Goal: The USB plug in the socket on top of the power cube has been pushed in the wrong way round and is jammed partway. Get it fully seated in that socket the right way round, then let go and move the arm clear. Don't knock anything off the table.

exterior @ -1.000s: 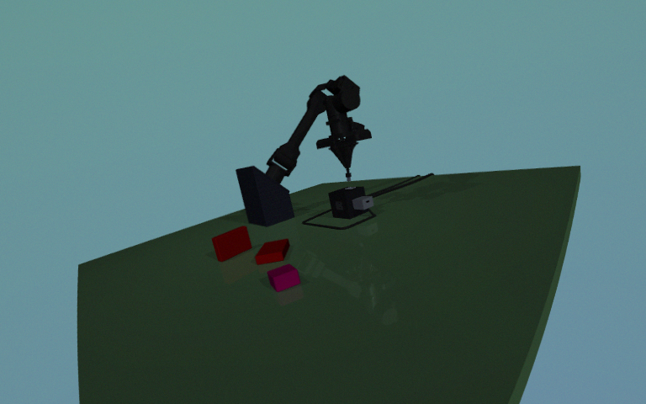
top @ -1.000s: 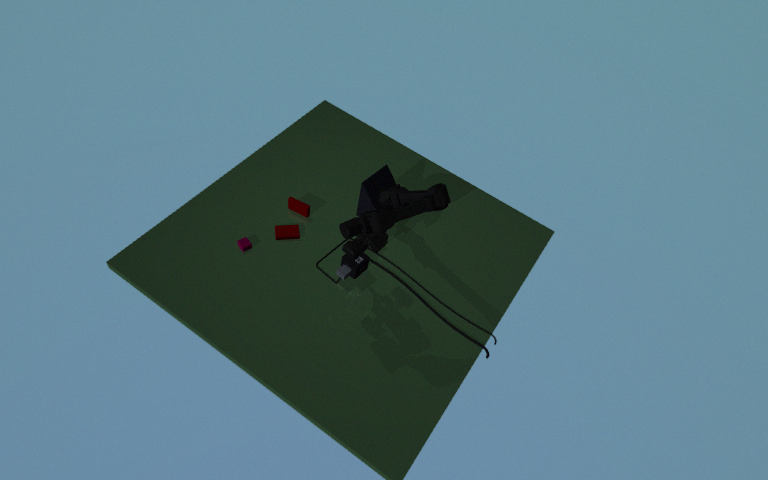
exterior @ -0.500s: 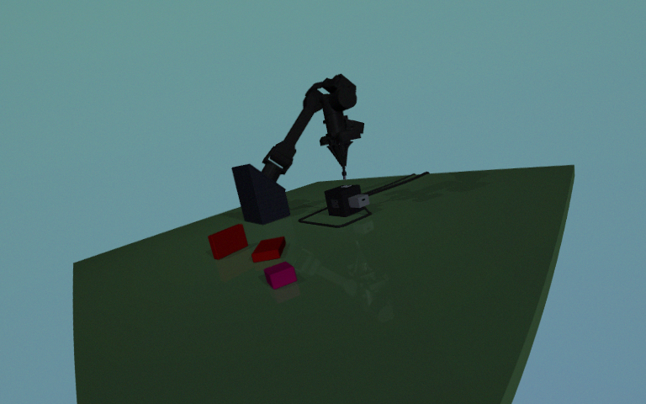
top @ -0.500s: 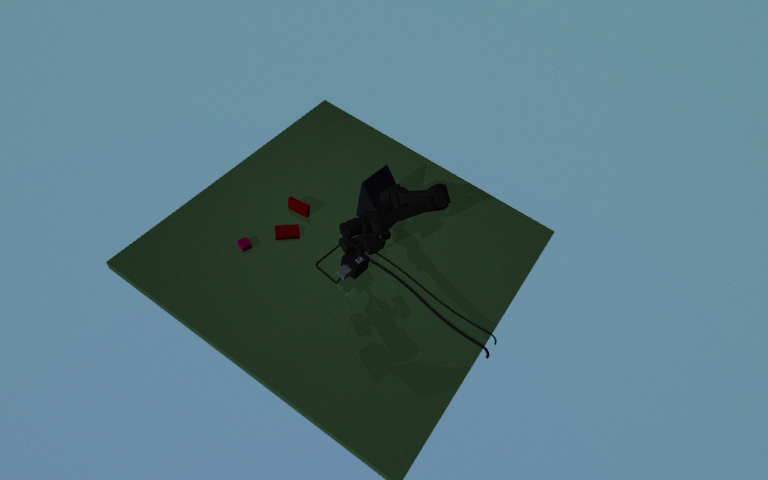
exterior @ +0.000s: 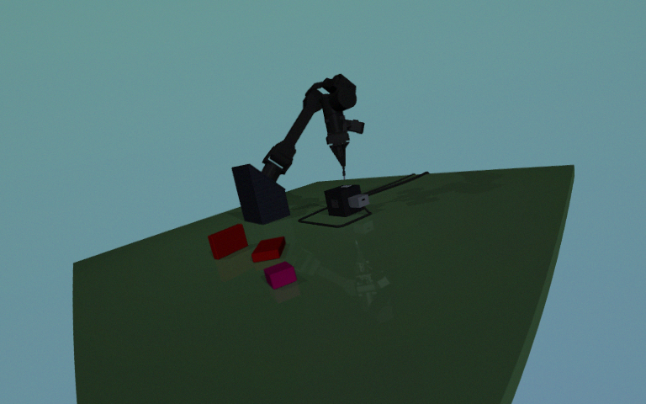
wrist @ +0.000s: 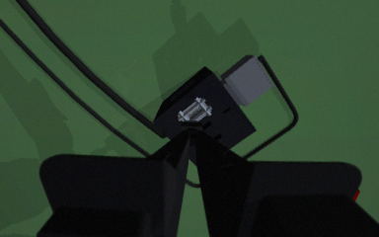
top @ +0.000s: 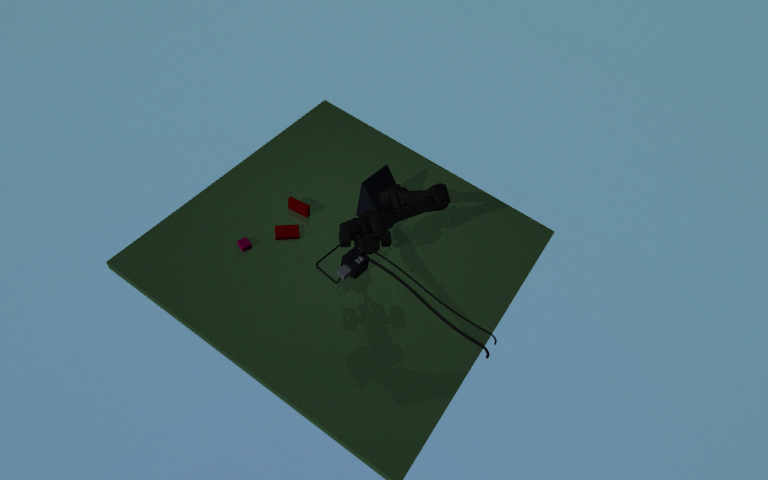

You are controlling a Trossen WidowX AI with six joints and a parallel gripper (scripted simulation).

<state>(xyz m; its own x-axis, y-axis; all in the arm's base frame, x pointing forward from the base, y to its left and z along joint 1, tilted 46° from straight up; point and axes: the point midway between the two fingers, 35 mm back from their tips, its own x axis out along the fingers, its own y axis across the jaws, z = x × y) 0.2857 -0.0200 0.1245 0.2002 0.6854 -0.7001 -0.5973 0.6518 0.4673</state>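
Observation:
My gripper [exterior: 343,166] [wrist: 192,137] points down over the power cube and is shut on the small dark USB plug [exterior: 343,172] [wrist: 191,123]. The plug's pale metal end points down, with a small gap above the cube in the exterior view. The black power cube [top: 355,266] [exterior: 341,204] [wrist: 212,89] stands on the table. Its bright metal-rimmed socket [top: 359,259] [wrist: 194,111] faces up. In the wrist view the socket's long side lies slanted against the plug's width. Which way round the plug faces cannot be told.
A grey block [top: 343,271] [exterior: 358,200] [wrist: 249,81] sticks out of the cube's side. A thick cable [top: 421,298] [wrist: 89,74] and a thinner one run to the table edge. Two red blocks [top: 287,232] [exterior: 227,241] and a magenta block [top: 244,244] [exterior: 280,275] stand apart.

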